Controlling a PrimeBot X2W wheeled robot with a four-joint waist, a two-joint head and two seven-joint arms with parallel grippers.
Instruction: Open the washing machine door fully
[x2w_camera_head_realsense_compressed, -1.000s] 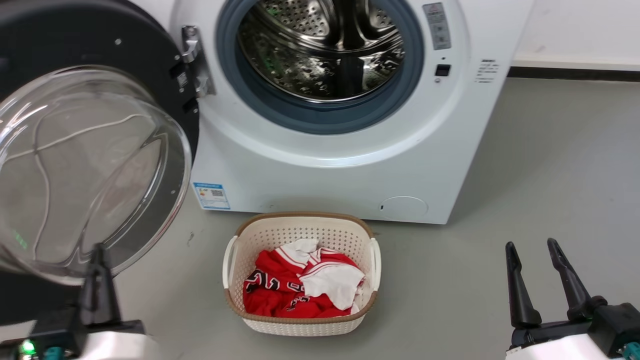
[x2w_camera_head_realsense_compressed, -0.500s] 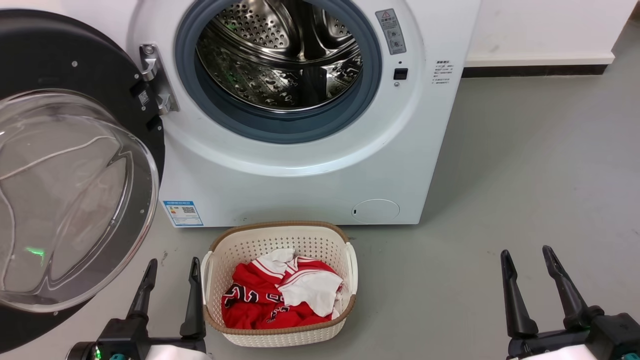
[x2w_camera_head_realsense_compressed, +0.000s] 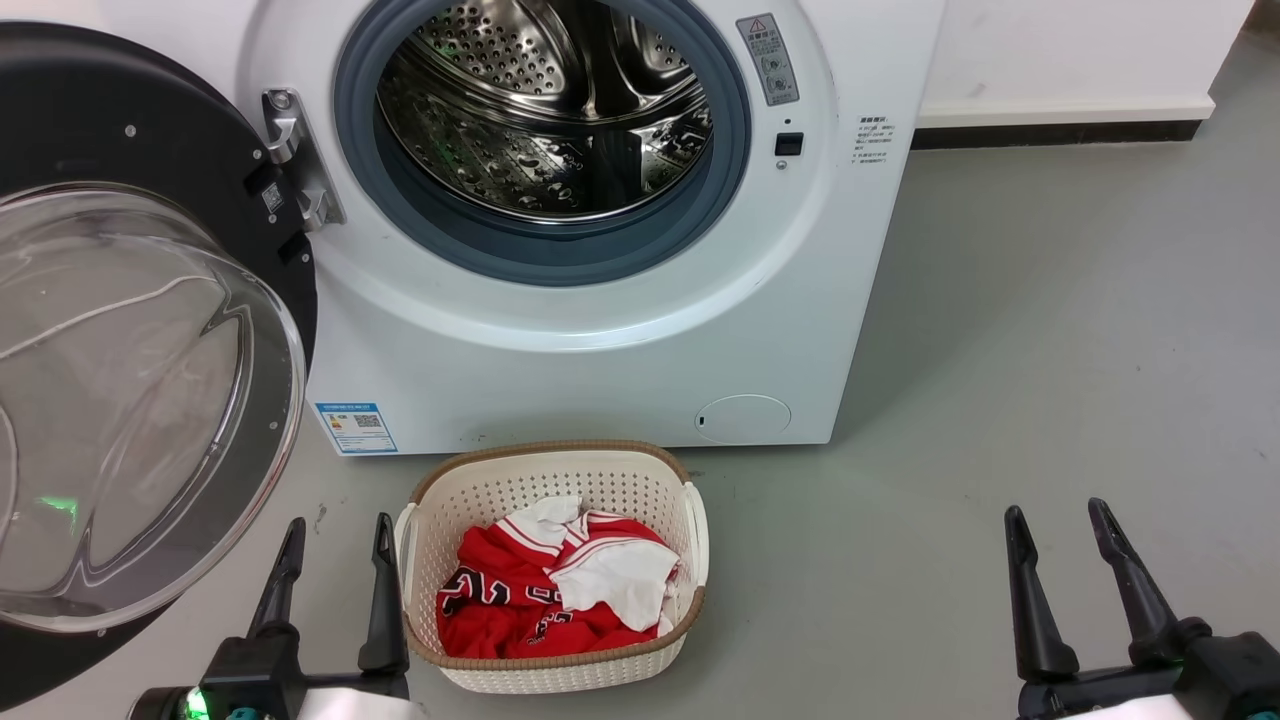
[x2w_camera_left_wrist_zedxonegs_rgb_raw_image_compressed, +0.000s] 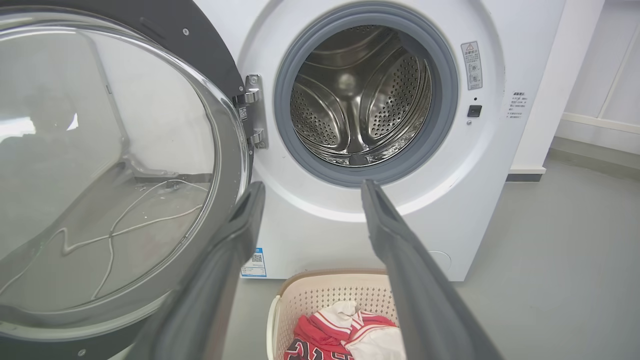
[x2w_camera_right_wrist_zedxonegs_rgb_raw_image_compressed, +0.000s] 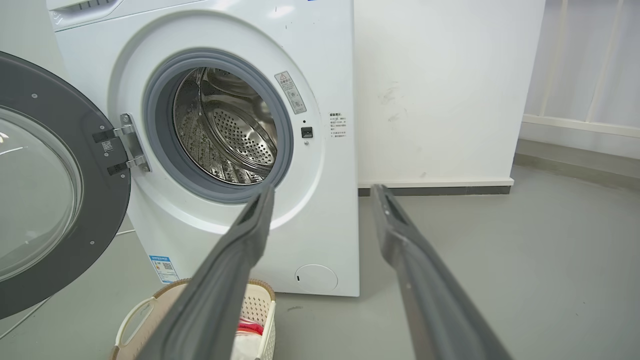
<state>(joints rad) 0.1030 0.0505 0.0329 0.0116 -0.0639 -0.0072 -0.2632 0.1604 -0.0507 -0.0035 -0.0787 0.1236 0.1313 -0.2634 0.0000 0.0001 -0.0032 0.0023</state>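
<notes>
A: What is the left gripper (x2w_camera_head_realsense_compressed: 339, 523) doing?
B: It sits low on the left in the head view. Its two dark fingers are spread apart, and nothing is between them.
A: What is next to it?
B: A beige basket (x2w_camera_head_realsense_compressed: 545, 447) is just beside it, on the grey floor (x2w_camera_head_realsense_compressed: 1000, 350). Red and white clothes (x2w_camera_head_realsense_compressed: 545, 600) lie inside the basket.
A: And the right gripper (x2w_camera_head_realsense_compressed: 1057, 510)?
B: It is low on the right. Its fingers are spread apart too, and it holds nothing. It is over the floor, well apart from the basket.
A: Where is the washing machine door (x2w_camera_head_realsense_compressed: 140, 380)?
B: It is swung out to the left of the washing machine (x2w_camera_head_realsense_compressed: 600, 350). It hangs on a metal hinge (x2w_camera_head_realsense_compressed: 295, 160). Its black inside and its big round glass bowl face the robot. In the head view the door is above the left gripper and a bit to its left.
A: Can you see into the machine?
B: Yes. The round hole is open. A grey ring (x2w_camera_head_realsense_compressed: 560, 260) goes around it, and the shiny drum (x2w_camera_head_realsense_compressed: 545, 110) with little holes is inside. A blue label (x2w_camera_head_realsense_compressed: 355, 427) and a round hatch (x2w_camera_head_realsense_compressed: 743, 418) are low on the white front, behind the basket.
</notes>
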